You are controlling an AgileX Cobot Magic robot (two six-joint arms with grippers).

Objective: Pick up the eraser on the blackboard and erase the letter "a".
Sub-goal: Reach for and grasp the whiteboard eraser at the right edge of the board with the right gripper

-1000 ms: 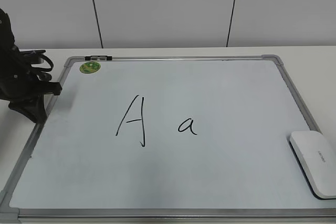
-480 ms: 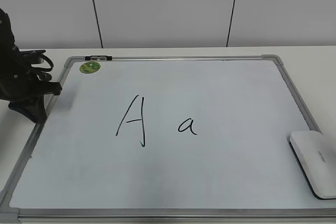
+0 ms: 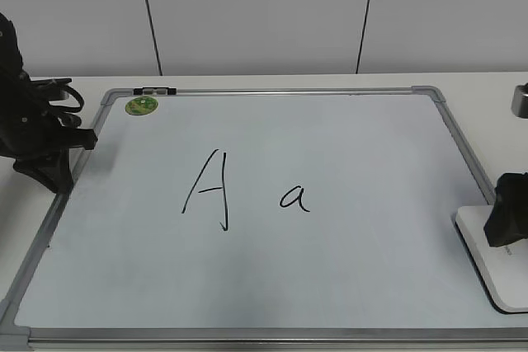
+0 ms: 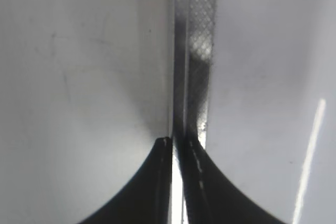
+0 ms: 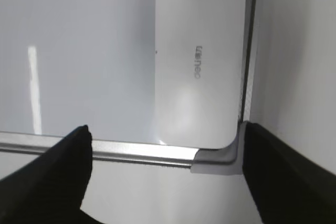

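Newly arrived at the right edge of the exterior view: right gripper (image 3: pixel 505 222), absent half a second ago, now hanging over the upper end of the eraser (image 3: pixel 493 263). Otherwise unchanged: left gripper (image 3: pixel 51 172) parked at the left rim of the whiteboard (image 3: pixel 272 91), fingers pressed together along the frame in the left wrist view.

Right fingers (image 5: pixel 63 166) spread wide, one at each lower corner of the right wrist view, eraser (image 5: pixel 199 61) in the upper middle beyond them, not yet between them. Lies flat in the board's corner, tight against the metal frame, well apart from the letter "a" (image 3: pixel 295 198) at mid-board.

Probably light, rigid, smooth-shelled, so likely slippery under a shallow pinch. Best taken across the narrow width, near mid-length, pads low on the side walls; frame-side clearance looks tight. Firm, level hold needed for wiping.
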